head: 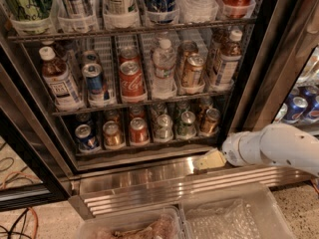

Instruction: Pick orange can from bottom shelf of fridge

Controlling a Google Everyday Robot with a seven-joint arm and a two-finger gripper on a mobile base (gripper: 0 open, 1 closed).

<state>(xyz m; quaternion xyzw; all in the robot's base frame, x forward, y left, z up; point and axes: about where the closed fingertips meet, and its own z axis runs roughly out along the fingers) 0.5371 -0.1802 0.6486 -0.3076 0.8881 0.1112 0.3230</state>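
Note:
The fridge [259,59] stands open in front of me, with wire racks of drinks. On the bottom shelf [149,144] is a row of short cans. The orange can [210,121], coppery orange-brown with a silver lid, stands upright at the right end of that row. My gripper [209,160] is on the white arm that comes in from the right. It is low over the steel sill, just below and in front of the orange can, and apart from it. It holds nothing that I can see.
Left of the orange can stand two silvery-green cans, a redder-orange can [138,130], another coppery can [113,133] and a blue can [87,136]. Bottles and tall cans fill the rack above. A ribbed steel base [149,190] and clear bins [234,218] lie below.

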